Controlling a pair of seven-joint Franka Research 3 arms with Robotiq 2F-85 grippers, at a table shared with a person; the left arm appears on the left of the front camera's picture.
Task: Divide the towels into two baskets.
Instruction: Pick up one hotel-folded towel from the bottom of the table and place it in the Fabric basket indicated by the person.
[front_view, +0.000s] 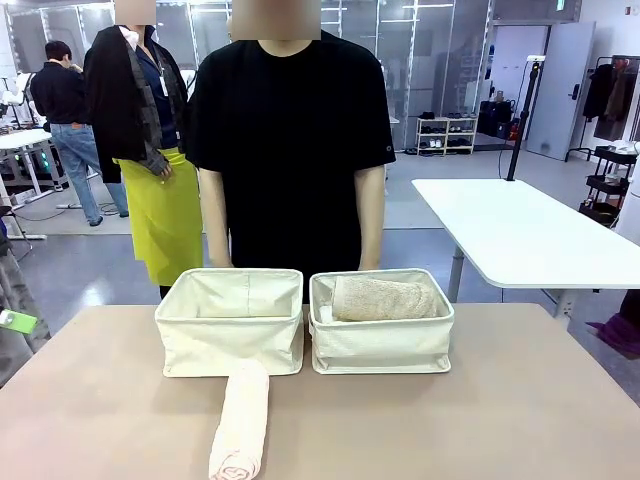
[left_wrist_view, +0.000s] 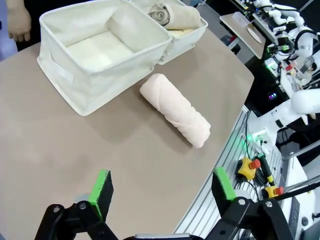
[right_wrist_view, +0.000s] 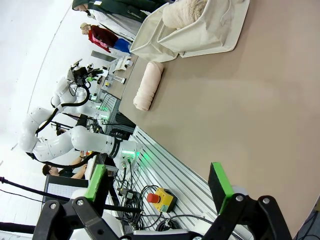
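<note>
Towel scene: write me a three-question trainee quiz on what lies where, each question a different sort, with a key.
1. True or false: the rolled towel on the table lies inside a basket.
2. Multiple choice: the tan towel rests in A) the left basket, B) the right basket, C) the person's hand.
3. Fill in: the jaws of the left gripper and the right gripper both stand ____.

Key: 1 false, it lies on the table in front of the left basket. 2 B. 3 open.
</note>
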